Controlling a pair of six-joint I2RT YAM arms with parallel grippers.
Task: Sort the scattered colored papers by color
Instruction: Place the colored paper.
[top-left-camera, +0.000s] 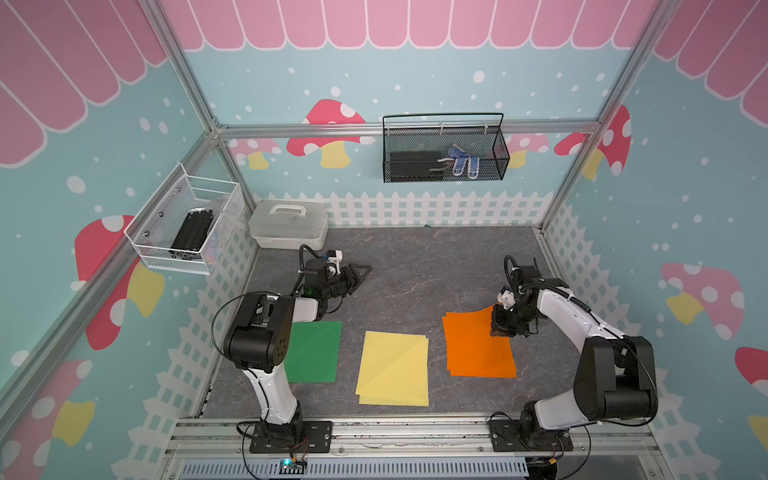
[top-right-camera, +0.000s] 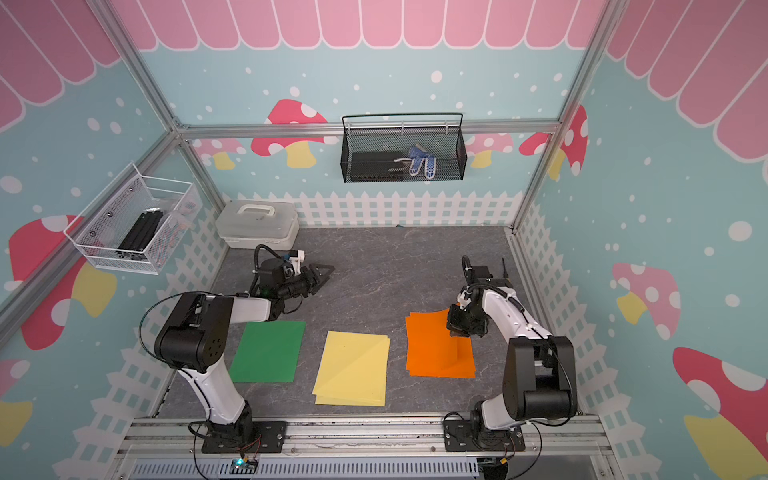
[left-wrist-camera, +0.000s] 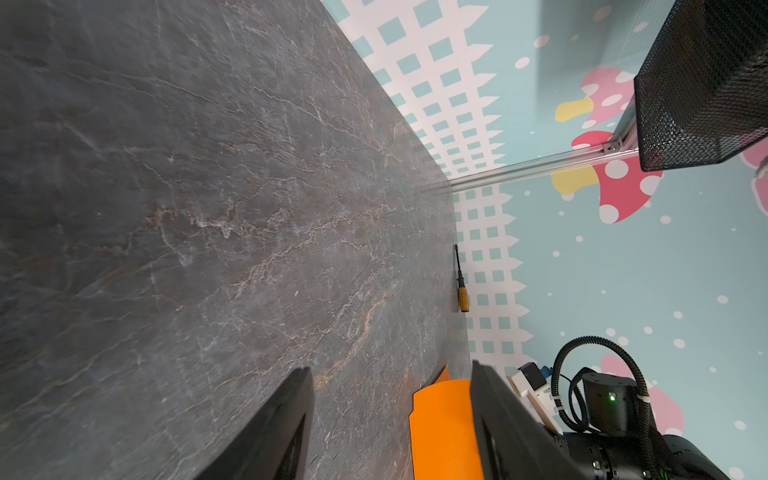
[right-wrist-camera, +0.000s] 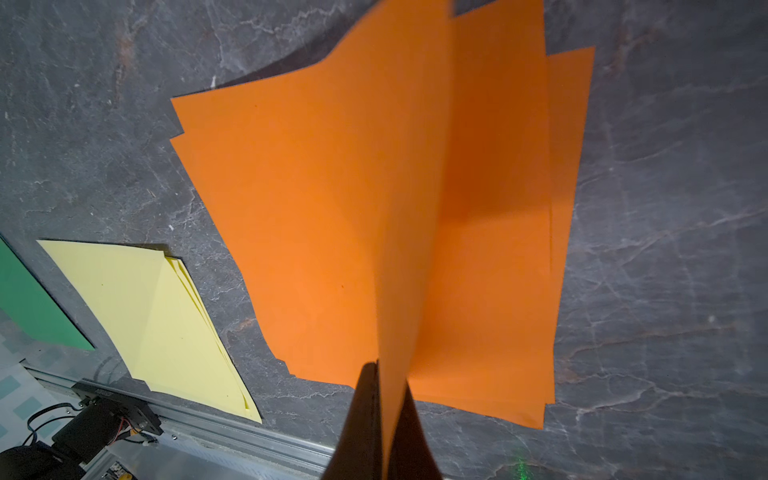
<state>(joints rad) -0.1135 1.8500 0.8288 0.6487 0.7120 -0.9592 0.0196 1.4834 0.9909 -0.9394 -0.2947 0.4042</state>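
Right gripper (top-left-camera: 500, 331) pinched shut on the lifted edge of an orange sheet (right-wrist-camera: 401, 249), over the orange pile (top-left-camera: 478, 359) just right of the yellow pile (top-left-camera: 392, 370), green sheet (top-left-camera: 313, 353) left of the yellow pile, left gripper (top-left-camera: 360, 271) partly open and empty, well behind the yellow pile.

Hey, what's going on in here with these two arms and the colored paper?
Two robot arms are sorting paper by color on a grey table. The right gripper is pinched shut on an orange sheet, holding one edge up above the orange pile. A yellow pile lies in the middle, with green paper beside it. The left gripper is open and empty, over bare table further back.
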